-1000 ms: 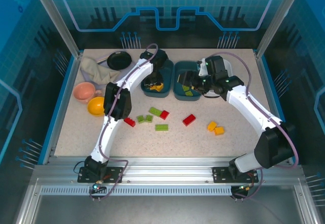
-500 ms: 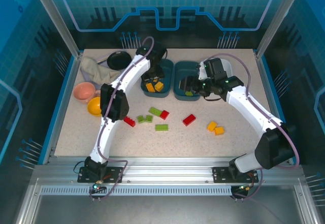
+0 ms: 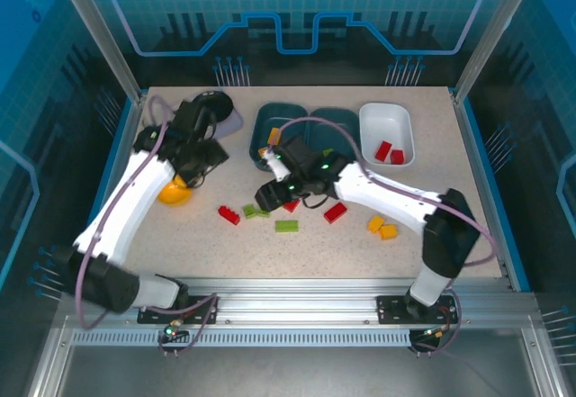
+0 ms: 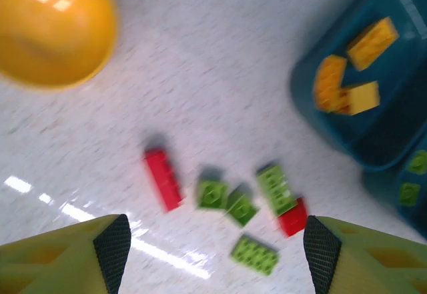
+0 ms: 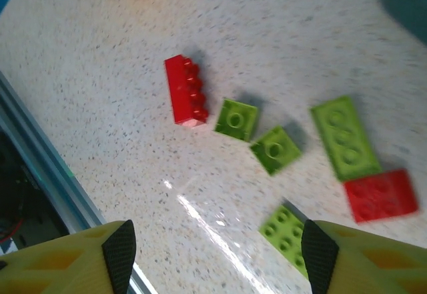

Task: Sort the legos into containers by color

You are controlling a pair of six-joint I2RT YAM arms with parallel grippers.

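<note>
Speckled pale table (image 3: 342,253), blue-lit enclosure (image 3: 297,19). Red lego (image 5: 185,91): flat, long axis far-left to near-right. Left gripper (image 4: 217,244), right gripper (image 5: 218,247): jaws apart, empty.

Left wrist view: blurred throughout, with yellow bowl (image 4: 50,27) cropped at upper left and teal tray (image 4: 367,137) cropped at right edge. Right wrist view: bowl cropped at top, blurred teal corner at upper right, which tray unclear.

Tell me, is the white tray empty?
Not empty: two red legos lie inside the white tray.
</note>
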